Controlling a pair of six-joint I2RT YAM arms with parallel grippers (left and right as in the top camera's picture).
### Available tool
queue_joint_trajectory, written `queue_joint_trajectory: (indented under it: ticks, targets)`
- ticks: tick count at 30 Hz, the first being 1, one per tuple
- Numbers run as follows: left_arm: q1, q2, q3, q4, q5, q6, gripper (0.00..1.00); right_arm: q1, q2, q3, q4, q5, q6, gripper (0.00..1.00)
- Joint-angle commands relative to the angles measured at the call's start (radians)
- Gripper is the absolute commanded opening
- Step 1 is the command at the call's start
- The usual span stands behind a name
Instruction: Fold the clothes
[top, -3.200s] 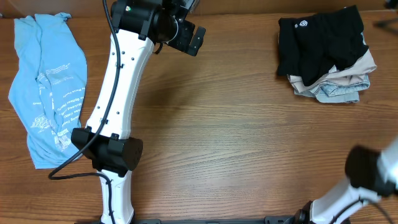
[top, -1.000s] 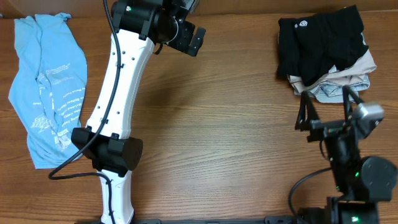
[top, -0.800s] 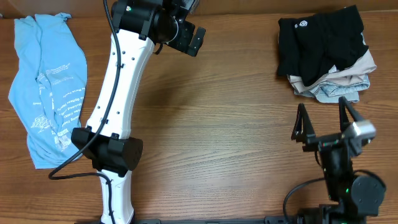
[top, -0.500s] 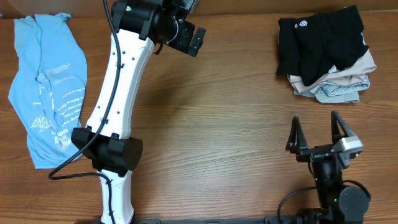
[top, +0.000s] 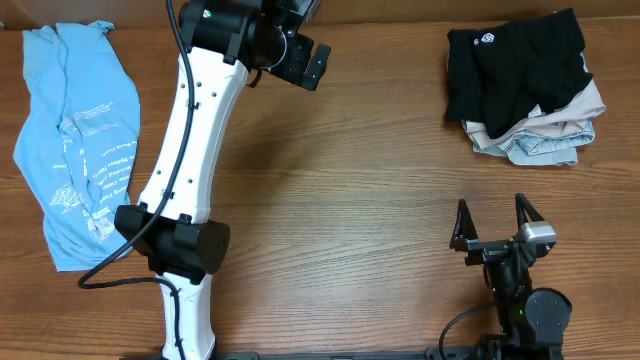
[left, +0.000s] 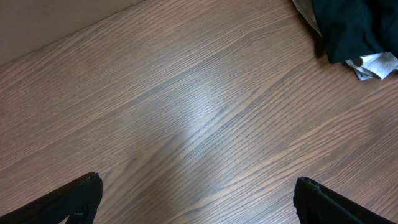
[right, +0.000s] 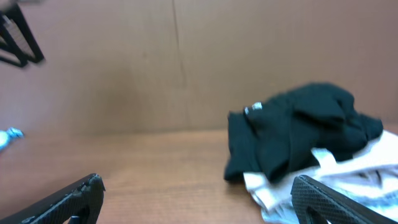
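A folded black T-shirt (top: 512, 65) with a small white logo lies on top of a stack of folded clothes (top: 545, 140) at the back right; it also shows in the right wrist view (right: 292, 134) and at the corner of the left wrist view (left: 351, 28). A light blue tee (top: 80, 140) with white print lies crumpled at the far left. My left gripper (top: 310, 62) is open and empty at the back centre, above bare table (left: 199, 193). My right gripper (top: 492, 222) is open and empty near the front right, well short of the stack (right: 199, 199).
The white left arm (top: 185, 160) stretches from its base at the front left up to the back centre. A brown wall (right: 155, 56) stands behind the table. Wooden tabletop (top: 380, 200) lies between the two piles.
My right arm has drawn back from the stack toward the front edge, gripper staying open. The left arm and both piles have not moved.
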Motion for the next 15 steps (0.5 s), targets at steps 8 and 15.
queue_joint_trajectory:
  ticks: [8,15]
  targets:
    - [-0.001,-0.019,-0.005,0.003,-0.006,0.012,1.0,0.005,-0.011,-0.01,-0.076,0.048,-0.037,1.0]
    - [-0.001,-0.019,-0.005,0.003,-0.006,0.012,1.0,0.005,-0.011,-0.01,-0.076,0.048,-0.036,1.0]
